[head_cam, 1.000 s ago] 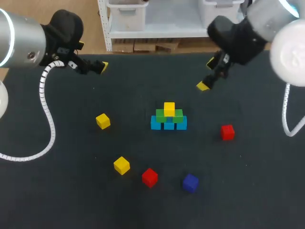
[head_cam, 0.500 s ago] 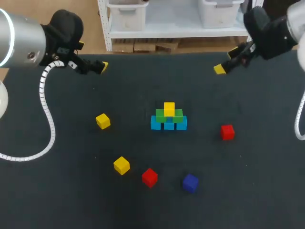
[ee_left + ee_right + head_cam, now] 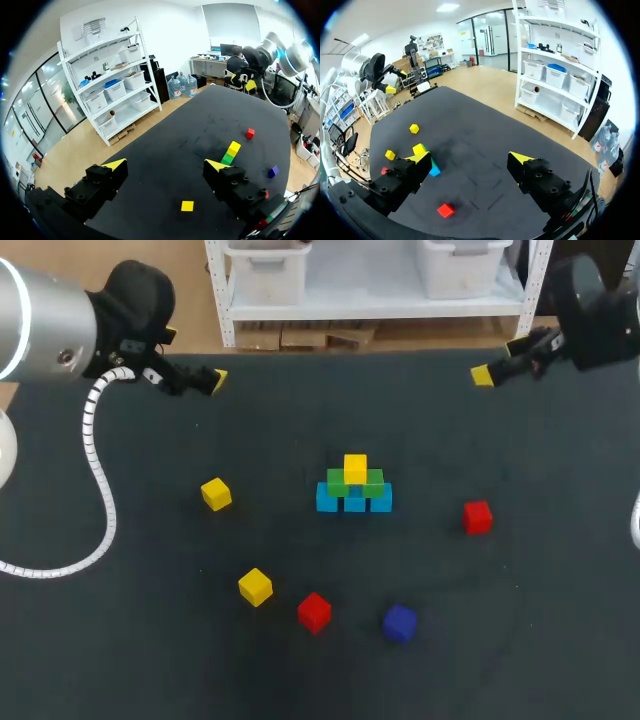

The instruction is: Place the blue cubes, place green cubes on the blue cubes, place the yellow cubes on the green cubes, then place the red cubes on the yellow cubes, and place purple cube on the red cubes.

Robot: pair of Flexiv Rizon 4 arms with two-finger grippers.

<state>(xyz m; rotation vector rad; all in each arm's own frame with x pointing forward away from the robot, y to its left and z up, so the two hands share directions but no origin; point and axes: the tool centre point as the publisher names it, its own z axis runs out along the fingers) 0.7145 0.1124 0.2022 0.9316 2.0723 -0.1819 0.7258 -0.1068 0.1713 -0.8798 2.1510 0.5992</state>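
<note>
While high at far table (image 3: 120,660) corners, left end effector (image 3: 165,165) and right end effector (image 3: 469,157), each spread wide.

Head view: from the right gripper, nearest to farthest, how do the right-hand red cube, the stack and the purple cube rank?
From the right gripper:
1. Red cube, on the right.
2. Stack, in the middle.
3. Purple cube, at the front.
</note>
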